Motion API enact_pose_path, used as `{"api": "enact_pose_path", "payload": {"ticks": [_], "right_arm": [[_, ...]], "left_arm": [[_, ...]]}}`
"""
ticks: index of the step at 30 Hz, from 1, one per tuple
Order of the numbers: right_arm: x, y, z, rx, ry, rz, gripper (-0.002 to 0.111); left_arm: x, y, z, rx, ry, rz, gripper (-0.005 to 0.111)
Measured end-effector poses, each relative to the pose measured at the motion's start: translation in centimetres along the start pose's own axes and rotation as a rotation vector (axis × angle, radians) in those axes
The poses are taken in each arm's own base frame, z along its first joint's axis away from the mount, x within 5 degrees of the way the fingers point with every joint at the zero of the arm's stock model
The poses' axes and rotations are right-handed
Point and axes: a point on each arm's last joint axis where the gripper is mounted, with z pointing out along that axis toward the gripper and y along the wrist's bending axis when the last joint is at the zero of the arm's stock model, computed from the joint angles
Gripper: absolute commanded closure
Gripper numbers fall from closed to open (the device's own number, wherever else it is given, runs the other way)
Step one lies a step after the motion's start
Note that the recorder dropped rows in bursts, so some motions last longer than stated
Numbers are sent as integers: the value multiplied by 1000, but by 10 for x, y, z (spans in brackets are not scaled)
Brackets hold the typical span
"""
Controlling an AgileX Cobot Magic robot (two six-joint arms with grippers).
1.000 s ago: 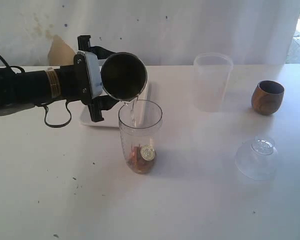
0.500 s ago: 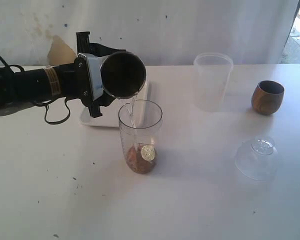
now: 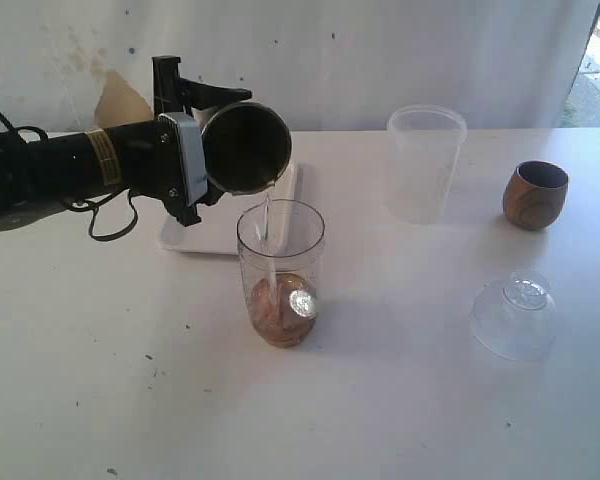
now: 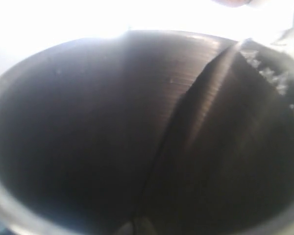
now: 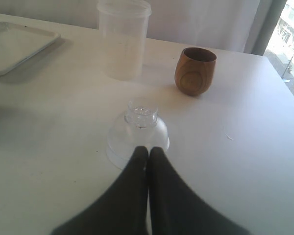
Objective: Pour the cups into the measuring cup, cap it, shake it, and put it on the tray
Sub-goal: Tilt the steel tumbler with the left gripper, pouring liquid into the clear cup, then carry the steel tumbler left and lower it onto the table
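The left claw [image 3: 215, 150] is clamped round the body of the steel tumbler [image 3: 245, 148], which it holds tipped almost on its side. A thin stream runs from the lip into the measuring cup [image 3: 280, 270], standing on the table [image 3: 100, 400] just below and a little forward of that claw. The tray [image 3: 205, 238] lies under and behind the claw, with nothing visible on the part that shows. The bottom of the measuring cup holds brownish stuff and something round and shiny, with liquid gathering over it.

The right claw [image 5: 148, 152] is closed on nothing, its tips pressed together. It hovers just short of the clear dome lid [image 5: 138, 134], which sits rim-down on the table. Past the lid, farther from that claw, stand the wooden cup [image 5: 195, 71] and a frosted container [image 5: 123, 39], well apart from each other.

The measuring cup looks like thin, light plastic, tall for its base and smooth-sided, so I'd expect it to tip or slide easily. It should be steadier as it fills. The sensible hold is around the middle of its body, squeezed gently, leaving the rim free for the lid. The tumbler is stiff and slick, and a firm hold round its body suits it. The wooden cup is rounded, so I'd take it at its widest part.
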Motion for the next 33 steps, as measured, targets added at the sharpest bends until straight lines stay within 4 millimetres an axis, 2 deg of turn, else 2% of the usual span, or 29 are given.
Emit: {"api": "enact_pose_path", "payload": {"ticks": [14,17,19,23,24,25,27,30,33], "right_arm": [[0,0,0,0,0,0,108],[0,0,0,0,0,0,108],[0,0,0,0,0,0,108],[0,0,0,0,0,0,108],[0,0,0,0,0,0,108],[0,0,0,0,0,0,108],[0,0,0,0,0,0,108],[0,0,0,0,0,0,108],[0,0,0,0,0,0,108]], "left_arm": [[0,3,0,-25,3,53,107],[0,3,0,-26,3,14,107],[0,3,0,-26,1,-70,107],[2,3,0,-34,9,-499,107],[5,4,0,-55,41,-670,107],[8,4,0,-74,70,-764,107],[23,5,-3,-192,204,-1068,107],[40,8,-4,-307,286,-1282,107],[62,-7,-4,-366,340,-1427,107]]}}
